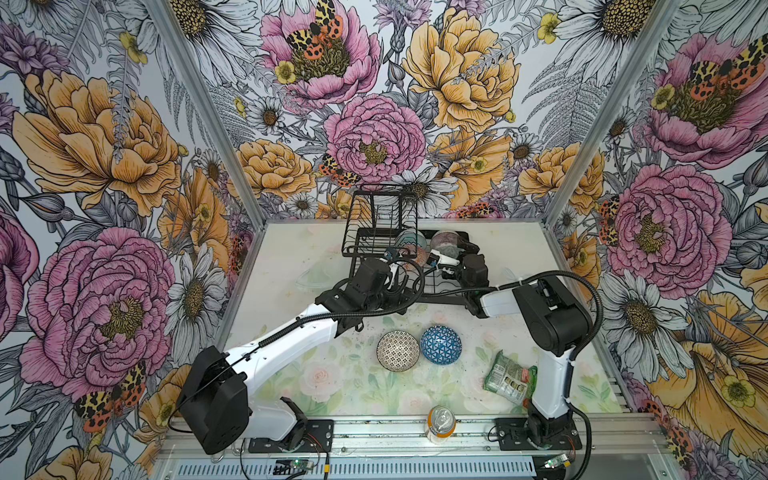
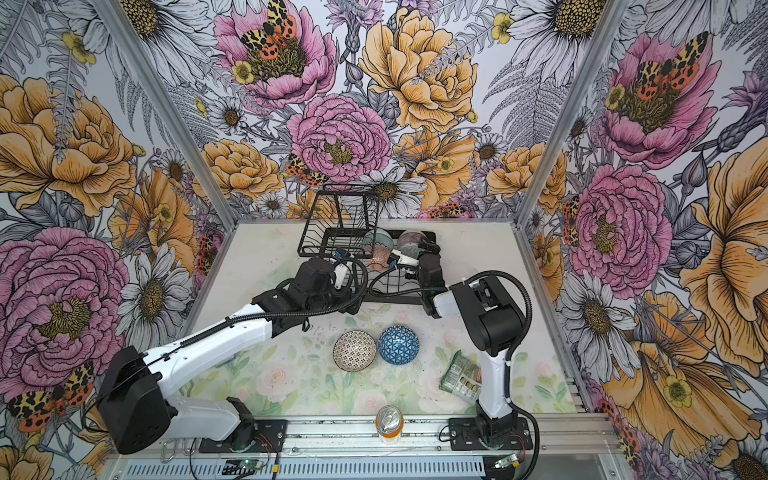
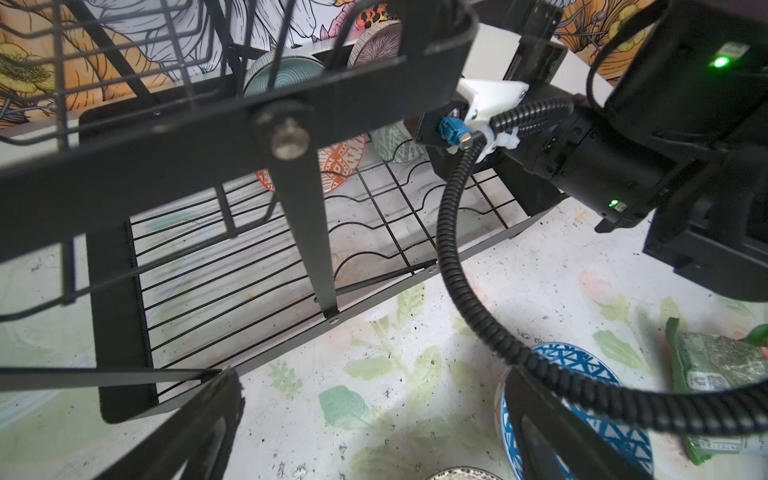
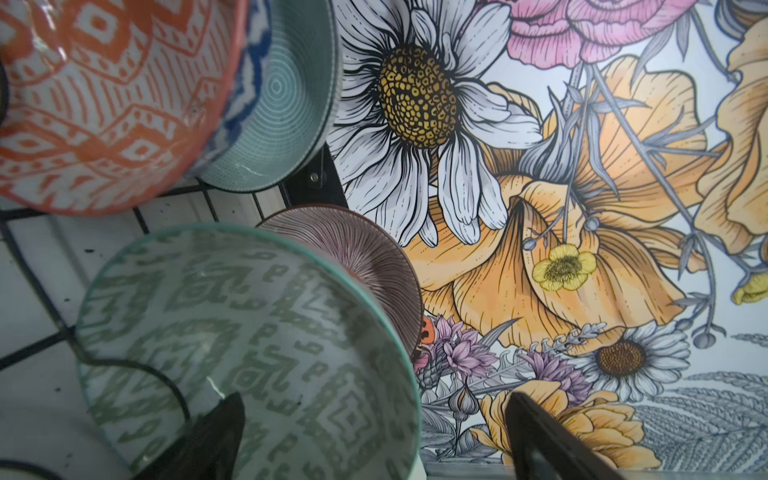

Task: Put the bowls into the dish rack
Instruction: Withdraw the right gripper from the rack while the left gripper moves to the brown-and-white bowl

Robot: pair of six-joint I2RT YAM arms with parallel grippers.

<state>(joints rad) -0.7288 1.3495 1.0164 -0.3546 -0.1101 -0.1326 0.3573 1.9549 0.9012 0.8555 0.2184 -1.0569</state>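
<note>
In the dish rack's [image 1: 374, 243] lower tier stand the orange-white bowl [image 4: 104, 104], teal bowl [image 4: 286, 95], pink-striped bowl [image 4: 345, 245] and grey-green bowl [image 4: 249, 332]. The right gripper [image 4: 374, 399] is spread astride the last one's rim, and the left gripper [image 3: 372, 382] hangs spread before the rack, where the lattice bowl [image 1: 397, 350] and blue bowl [image 1: 441, 345] lie

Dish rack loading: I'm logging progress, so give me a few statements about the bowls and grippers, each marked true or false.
1. The teal bowl, pink-striped bowl, orange-white bowl and grey-green bowl are all in the dish rack. True.
2. The lattice bowl is in the rack too. False: it sits on the table, beside the blue-triangle bowl.
3. The left gripper holds a bowl. False: it is open and empty.
4. The right gripper is open at the grey-green bowl. True.
5. The drink can stands upright at the front, between the arm bases. True.
</note>
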